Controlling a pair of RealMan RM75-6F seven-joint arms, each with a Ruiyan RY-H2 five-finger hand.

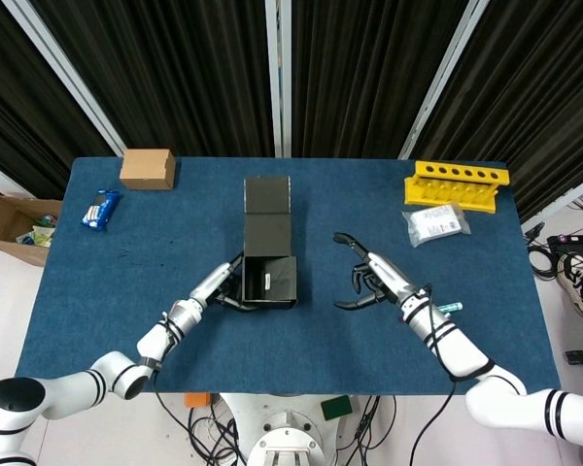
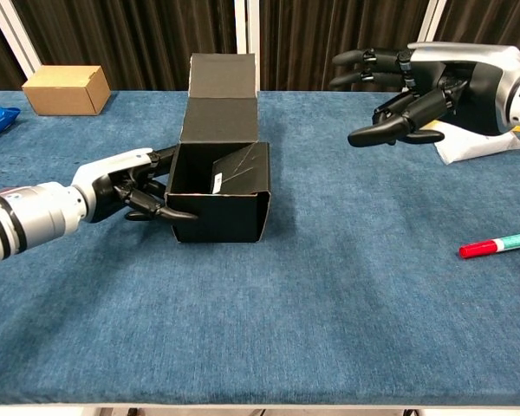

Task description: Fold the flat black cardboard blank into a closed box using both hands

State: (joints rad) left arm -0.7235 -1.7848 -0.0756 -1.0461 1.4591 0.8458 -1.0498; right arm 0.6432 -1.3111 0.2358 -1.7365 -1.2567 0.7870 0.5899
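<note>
The black cardboard box (image 1: 269,279) (image 2: 218,192) stands upright mid-table, its open mouth facing up and its lid flap (image 1: 267,195) (image 2: 223,76) stretched out behind. A small white slip shows inside. My left hand (image 1: 222,286) (image 2: 137,184) presses against the box's left wall with fingers curled, one finger along the front lower edge. Hovering above the cloth to the right of the box is my right hand (image 1: 366,276) (image 2: 413,94), with fingers spread and nothing in it.
A brown carton (image 1: 147,168) (image 2: 66,89) and a blue packet (image 1: 99,209) sit at the far left. A yellow rack (image 1: 457,183), a white bag (image 1: 436,223) (image 2: 477,139) and a red-capped pen (image 2: 499,244) lie to the right. Blue cloth (image 1: 126,301) covers the table.
</note>
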